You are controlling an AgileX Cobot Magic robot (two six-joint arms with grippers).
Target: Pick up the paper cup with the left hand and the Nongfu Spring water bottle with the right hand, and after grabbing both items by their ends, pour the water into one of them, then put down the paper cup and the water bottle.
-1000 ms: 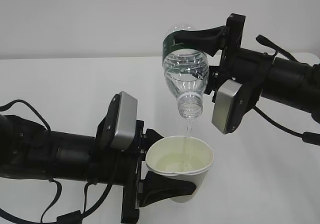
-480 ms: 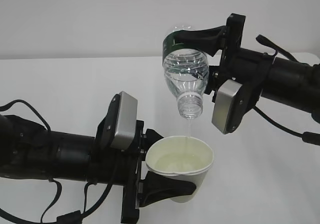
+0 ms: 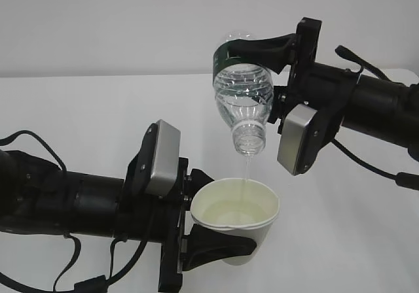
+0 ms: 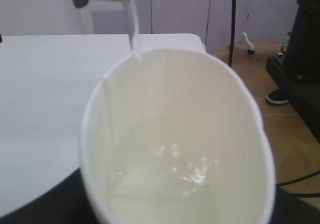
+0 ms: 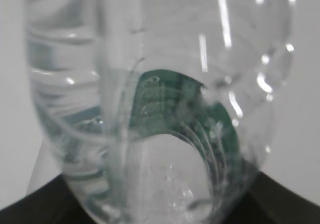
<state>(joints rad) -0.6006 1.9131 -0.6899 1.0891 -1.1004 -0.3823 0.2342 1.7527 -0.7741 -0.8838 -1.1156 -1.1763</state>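
Observation:
The white paper cup (image 3: 237, 208) is held upright above the table, with my left gripper (image 3: 226, 233) shut on its lower body. Pale water lies in its bottom (image 4: 165, 174). Right above it hangs the Nongfu Spring water bottle (image 3: 243, 93), tipped mouth down, with my right gripper (image 3: 243, 54) shut on its green-banded base end. A thin stream of water (image 3: 247, 169) falls from the mouth into the cup; in the left wrist view the stream (image 4: 131, 24) meets the far rim. The right wrist view is filled by the clear bottle (image 5: 150, 109).
The white table (image 3: 78, 116) spreads under both arms. My left wrist view shows the table's far edge, a wooden floor beyond it and black equipment (image 4: 305, 59) with cables at the right.
Neither arm has moved. The thin stream keeps running from the bottle into the cup.

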